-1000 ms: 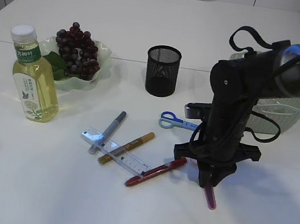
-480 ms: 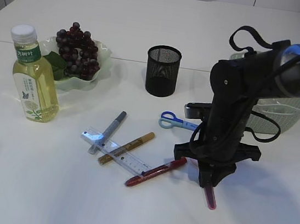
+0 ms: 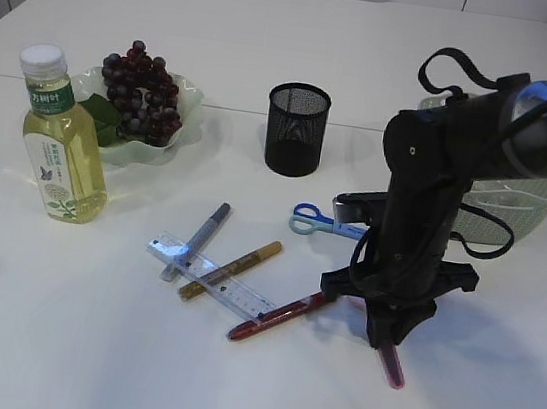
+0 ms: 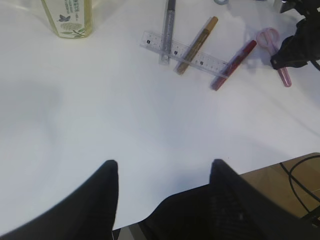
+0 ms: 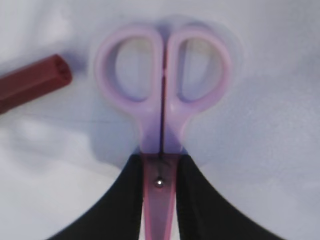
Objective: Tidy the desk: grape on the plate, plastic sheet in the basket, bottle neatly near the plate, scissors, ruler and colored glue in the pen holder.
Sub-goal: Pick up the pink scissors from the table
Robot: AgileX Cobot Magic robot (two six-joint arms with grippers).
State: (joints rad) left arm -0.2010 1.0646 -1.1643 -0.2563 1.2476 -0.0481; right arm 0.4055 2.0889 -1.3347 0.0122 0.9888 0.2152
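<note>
Two pairs of scissors share this desk, and the right gripper (image 5: 160,200) has its jaws drawn narrow around the pink scissors (image 5: 161,117) at the pivot, near right on the white table (image 3: 84,341); the sheathed blade tip pokes out below the fingers while the handle loops lie on the surface beside the end of the red glue pen (image 3: 284,314). To do this step well, the grip should stay centred on the pivot and the lift go straight up, so the loops clear the red pen without dragging it. The left gripper (image 4: 162,172) hangs at the near edge, its fingers spread wide and holding nothing. Further back lie the clear ruler (image 3: 209,276) over a gold glue pen (image 3: 231,270) and a silver glue pen (image 3: 197,240), then the blue scissors (image 3: 314,219). Farthest stand the mesh pen holder (image 3: 296,129), the bottle (image 3: 60,141), grapes (image 3: 139,93) on the plate (image 3: 188,103) and the basket (image 3: 520,207).
</note>
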